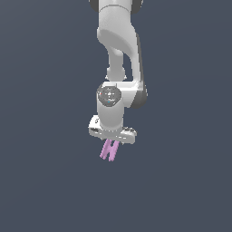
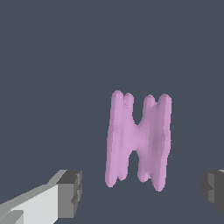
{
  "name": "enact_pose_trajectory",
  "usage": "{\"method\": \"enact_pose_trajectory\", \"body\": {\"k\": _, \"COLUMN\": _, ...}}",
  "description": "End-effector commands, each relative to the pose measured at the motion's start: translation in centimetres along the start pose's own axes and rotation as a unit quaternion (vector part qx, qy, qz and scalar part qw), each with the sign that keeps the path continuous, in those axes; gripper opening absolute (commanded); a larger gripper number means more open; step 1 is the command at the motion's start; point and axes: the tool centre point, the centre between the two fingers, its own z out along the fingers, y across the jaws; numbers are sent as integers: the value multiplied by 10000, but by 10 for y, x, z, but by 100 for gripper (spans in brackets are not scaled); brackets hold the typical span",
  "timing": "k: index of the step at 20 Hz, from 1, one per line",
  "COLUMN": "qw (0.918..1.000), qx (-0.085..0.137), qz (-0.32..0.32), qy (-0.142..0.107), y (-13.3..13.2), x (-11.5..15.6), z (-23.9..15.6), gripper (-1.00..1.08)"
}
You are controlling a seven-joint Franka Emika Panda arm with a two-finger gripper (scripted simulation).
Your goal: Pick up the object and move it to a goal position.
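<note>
The object [image 1: 109, 151] is a small flat pale pink-lilac block shaped like a slanted H, lying on the dark grey surface. In the exterior view it shows just under the white hand of my gripper [image 1: 111, 141], which points straight down over it. The wrist view has the object [image 2: 138, 140] in the middle of the picture. My gripper [image 2: 142, 192] is open: its two dark fingertips [image 2: 71, 192] stand far apart, one on either side of the block. Neither one touches it.
A plain dark grey surface [image 1: 181, 181] surrounds the block on all sides. The white arm [image 1: 118, 41] rises above the gripper to the exterior view's top edge. No goal mark shows.
</note>
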Motion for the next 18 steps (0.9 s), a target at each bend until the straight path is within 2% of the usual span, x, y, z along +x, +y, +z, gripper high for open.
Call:
{"method": "enact_pose_trajectory", "body": {"k": 1, "qw": 9998, "qx": -14, "qz": 182, "qy": 6, "y": 5, "x": 6, "z": 11, "gripper": 100}}
{"method": "enact_pose_trajectory", "body": {"k": 13, "qw": 9992, "qx": -36, "qz": 390, "qy": 2, "y": 11, "x": 11, "z": 28, "gripper": 100}}
{"method": "enact_pose_trajectory", "body": {"k": 18, "qw": 9992, "qx": -36, "qz": 400, "qy": 4, "y": 12, "x": 11, "z": 48, "gripper": 100}}
